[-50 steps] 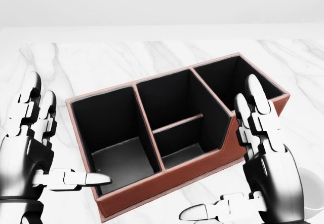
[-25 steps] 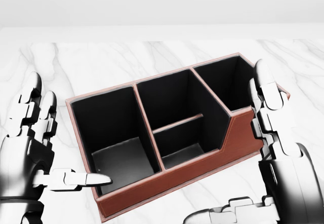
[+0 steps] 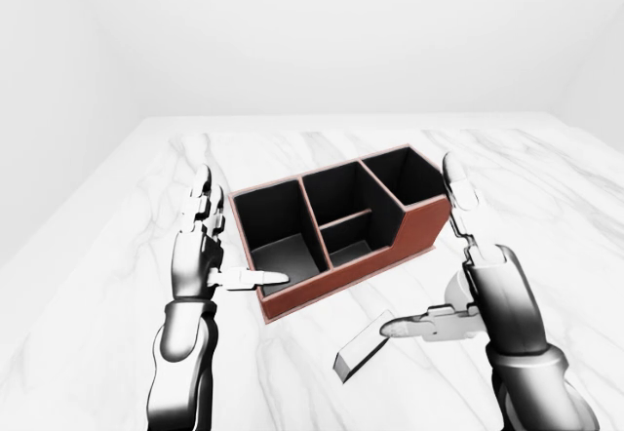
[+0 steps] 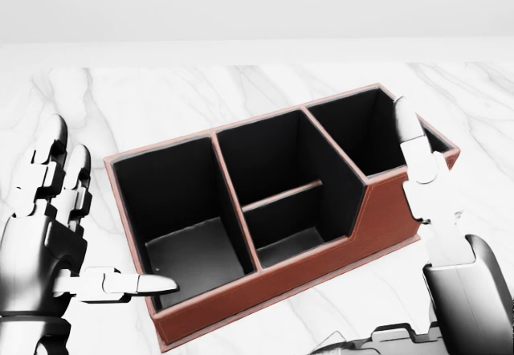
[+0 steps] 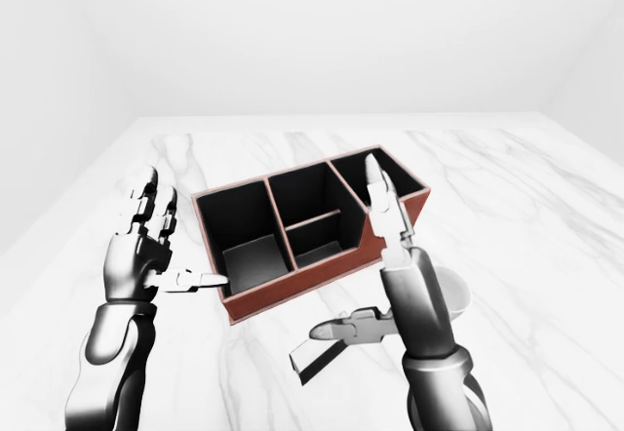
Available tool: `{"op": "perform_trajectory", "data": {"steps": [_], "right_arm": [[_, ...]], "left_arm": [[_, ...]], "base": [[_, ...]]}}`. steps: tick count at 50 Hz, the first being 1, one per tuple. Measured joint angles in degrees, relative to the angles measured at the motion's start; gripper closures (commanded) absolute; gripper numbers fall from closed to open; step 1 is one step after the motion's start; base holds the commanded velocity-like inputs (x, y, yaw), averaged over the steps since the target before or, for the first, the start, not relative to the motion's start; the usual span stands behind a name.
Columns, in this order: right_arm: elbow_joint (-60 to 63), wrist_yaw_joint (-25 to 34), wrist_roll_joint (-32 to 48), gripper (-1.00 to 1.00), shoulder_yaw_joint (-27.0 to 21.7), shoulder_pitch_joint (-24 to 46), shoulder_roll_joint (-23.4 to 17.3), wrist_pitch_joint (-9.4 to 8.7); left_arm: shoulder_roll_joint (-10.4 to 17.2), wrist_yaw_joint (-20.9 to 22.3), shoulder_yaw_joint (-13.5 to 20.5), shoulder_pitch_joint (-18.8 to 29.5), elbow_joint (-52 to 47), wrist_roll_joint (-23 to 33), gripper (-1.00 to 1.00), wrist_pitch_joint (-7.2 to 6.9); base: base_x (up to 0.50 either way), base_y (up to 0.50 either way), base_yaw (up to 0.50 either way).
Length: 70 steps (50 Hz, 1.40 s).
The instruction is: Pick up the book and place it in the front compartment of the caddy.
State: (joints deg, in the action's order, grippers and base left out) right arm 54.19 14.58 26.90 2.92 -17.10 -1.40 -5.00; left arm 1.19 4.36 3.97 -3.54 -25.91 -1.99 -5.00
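- The book (image 3: 365,355) was seen lying flat on the marble table (image 3: 546,216), below the red-brown caddy (image 3: 336,226).
- The right hand (image 3: 478,290) was held over it, fingers spread.
- The left hand (image 3: 200,251) was held open beside the caddy.

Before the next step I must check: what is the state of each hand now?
Left hand: open, holding nothing, beside the caddy.
Right hand: open, holding nothing, above the book.

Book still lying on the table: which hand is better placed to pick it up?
Right. The book lies flat on the marble table, below the caddy in the left-eye view. The open right hand has its thumb just above it. The open left hand stands at the caddy's far left end.
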Motion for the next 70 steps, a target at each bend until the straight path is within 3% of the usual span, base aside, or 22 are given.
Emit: {"op": "perform_trajectory", "data": {"steps": [23, 52, 58, 70], "right_arm": [[4.39, 5.92, 9.4, -1.0, 0.93, -3.2, 0.54, 0.0], [4.72, 6.03, 15.56, -1.0, 4.11, -7.2, -0.36, 0.13], [3.7, 5.09, 16.37, -1.0, 5.37, -8.37, -1.1, 0.96], [-0.88, 2.03, 17.19, -1.0, 6.1, -10.39, -2.64, 5.44]], "left_arm": [[0.06, -0.01, 0.11, 0.19, 0.76, 0.0, -1.0, 0.0], [0.07, -0.05, 0.01, 0.24, 1.5, 0.12, -1.0, 0.0], [0.06, -0.04, 0.0, 0.21, 1.5, 0.13, -1.0, 0.0], [0.03, -0.06, -0.08, 0.16, 1.32, 0.2, -1.0, 0.0]], "base": [[0.0, 0.0, 0.0], [0.0, 0.0, 0.0], [0.0, 0.0, 0.0], [0.0, 0.0, 0.0]]}}
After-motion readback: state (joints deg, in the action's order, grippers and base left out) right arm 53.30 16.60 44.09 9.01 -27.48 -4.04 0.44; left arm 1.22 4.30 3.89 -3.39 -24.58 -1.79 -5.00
